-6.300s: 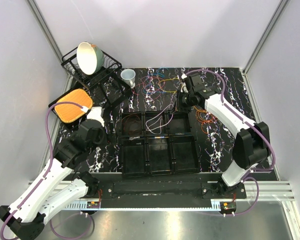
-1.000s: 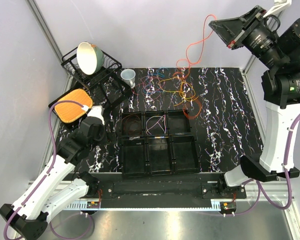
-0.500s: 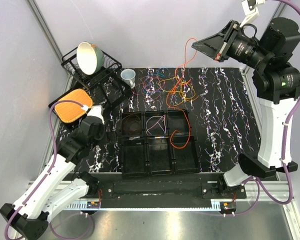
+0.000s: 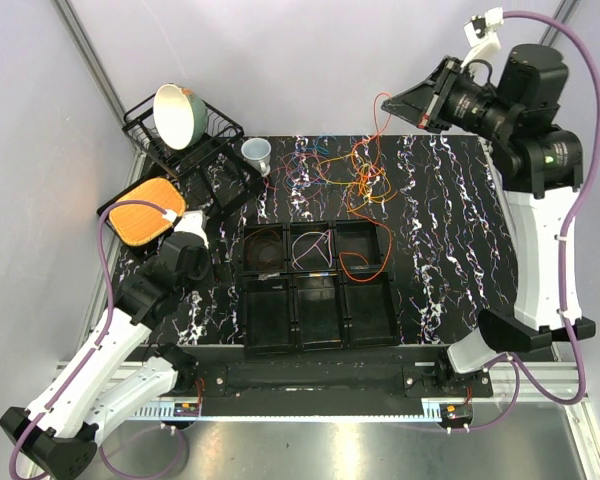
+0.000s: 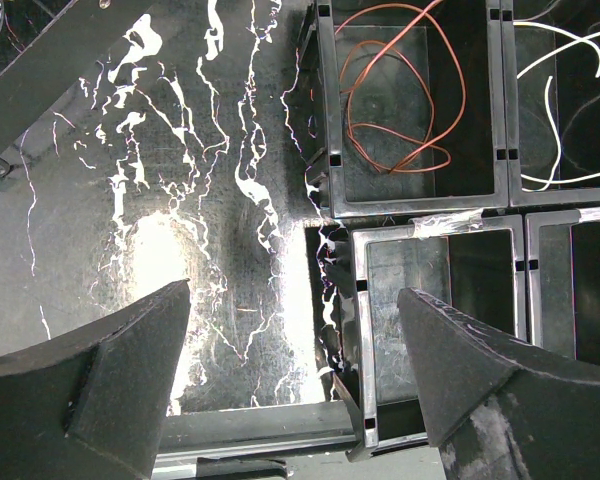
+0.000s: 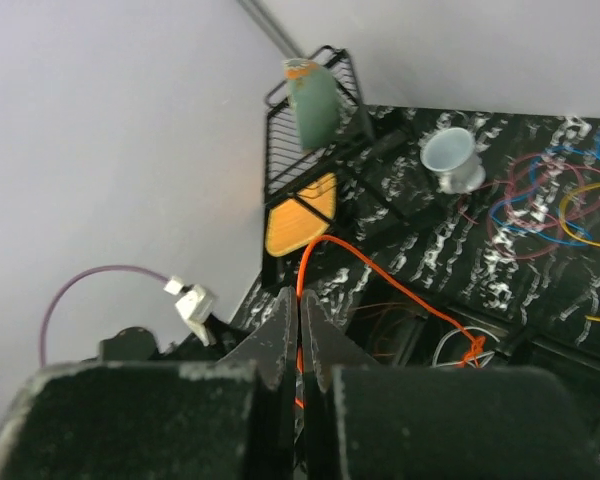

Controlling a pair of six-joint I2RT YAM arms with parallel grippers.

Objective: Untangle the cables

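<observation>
The cables lie as a tangle (image 4: 335, 165) of orange, yellow, red, blue and purple wires at the back of the black marbled table; the tangle also shows in the right wrist view (image 6: 540, 195). My right gripper (image 4: 385, 101) is raised high above it, shut on an orange cable (image 6: 380, 282). That cable (image 4: 365, 190) hangs down through the tangle and loops into the tray's back right compartment. My left gripper (image 5: 295, 330) is open and empty, low over the table beside the tray's left edge (image 4: 202, 268).
A black six-compartment tray (image 4: 242, 300) sits mid-table; a brown cable (image 5: 400, 100) and a white cable (image 5: 560, 90) lie in its back compartments. A dish rack with a bowl (image 4: 178, 115), a white cup (image 4: 257, 153) and an orange pad (image 4: 145, 215) stand at the back left.
My right gripper has risen with the orange cable. The cable's loose end has dropped onto the tray and now loops in its back right compartment. The left arm has not moved.
</observation>
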